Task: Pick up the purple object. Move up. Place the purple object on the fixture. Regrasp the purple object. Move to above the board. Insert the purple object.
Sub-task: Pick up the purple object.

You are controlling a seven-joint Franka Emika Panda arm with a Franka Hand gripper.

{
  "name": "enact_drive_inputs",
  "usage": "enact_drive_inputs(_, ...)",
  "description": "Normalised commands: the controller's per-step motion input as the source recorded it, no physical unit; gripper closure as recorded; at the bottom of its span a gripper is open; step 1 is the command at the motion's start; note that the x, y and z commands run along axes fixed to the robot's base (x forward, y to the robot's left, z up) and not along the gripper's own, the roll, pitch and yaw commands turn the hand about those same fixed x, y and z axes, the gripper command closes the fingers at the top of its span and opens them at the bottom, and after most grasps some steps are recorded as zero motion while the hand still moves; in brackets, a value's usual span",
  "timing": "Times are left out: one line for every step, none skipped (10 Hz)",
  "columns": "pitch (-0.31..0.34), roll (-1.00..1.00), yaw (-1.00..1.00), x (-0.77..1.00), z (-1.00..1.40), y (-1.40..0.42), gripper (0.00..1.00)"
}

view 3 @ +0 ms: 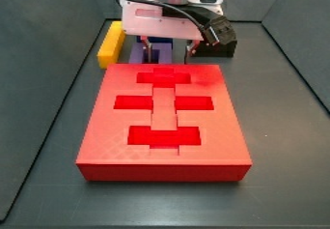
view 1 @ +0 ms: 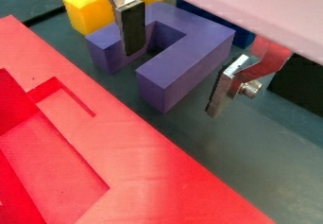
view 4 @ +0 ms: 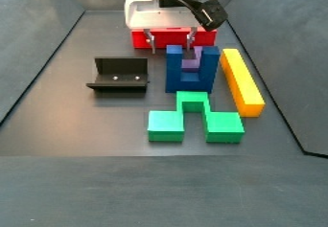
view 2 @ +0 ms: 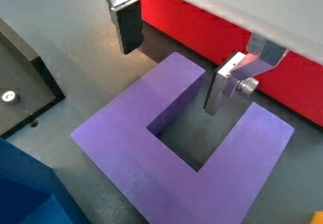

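- The gripper [view 2: 177,62] hung low over the purple object [view 2: 132,143], just beside the red board [view 1: 70,143], at the board's far end as a side view showed it.
- Its fingers stood well apart and held nothing: in both wrist views one silver plate with its dark pad [view 1: 130,27] sat in the slot between the prongs, and the other finger [view 2: 228,84] stood outside or over one prong. Neither pad could be seen pressing the plastic, so contact could not be confirmed.
- The purple object [view 4: 190,66] lay flat on the dark floor, touching or just beside the board [view 4: 160,39], with the blue U-shaped block [view 4: 179,76] near it on the side away from the board.
- A yellow bar [view 4: 241,78] lay near the purple object, off the board; the green block [view 4: 190,119] lay farther from the board than the blue one.
- The fixture [view 4: 118,75] stood empty on the floor, well apart from the board and off to one side of the blue block.
- Judged from this, the task was at its very start: the pick-up was being lined up, the grasp not yet closed. Lifting, placing on the fixture, regrasping, moving above the board and inserting all remained.
- The board's cross-and-bar recesses [view 3: 164,103] were all empty.
- No brand, label or readable writing showed in any view.
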Motion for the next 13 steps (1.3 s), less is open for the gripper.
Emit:
enact_drive_inputs(0.000,0.00,0.00,0.00,-0.17,-0.04,0.00)
enact_drive_inputs(0.000,0.00,0.00,0.00,-0.15,-0.06,0.00)
enact_drive_inputs(0.000,0.00,0.00,0.00,-0.10,-0.04,0.00)
enact_drive_inputs(0.000,0.00,0.00,0.00,-0.02,-0.02,0.00)
enact_drive_inputs(0.000,0.00,0.00,0.00,-0.07,-0.06,0.00)
enact_drive_inputs(0.000,0.00,0.00,0.00,-0.02,-0.01,0.00)
enact_drive_inputs(0.000,0.00,0.00,0.00,0.00,0.00,0.00)
enact_drive_inputs(0.000,0.00,0.00,0.00,0.00,0.00,1.00)
enact_drive_inputs(0.000,0.00,0.00,0.00,0.00,0.00,1.00)
enact_drive_inputs(0.000,0.00,0.00,0.00,0.00,0.00,1.00)
enact_drive_inputs(0.000,0.00,0.00,0.00,0.00,0.00,1.00)
enact_drive_inputs(0.000,0.00,0.00,0.00,0.00,0.00,1.00)
enact_drive_inputs(0.000,0.00,0.00,0.00,0.00,0.00,1.00)
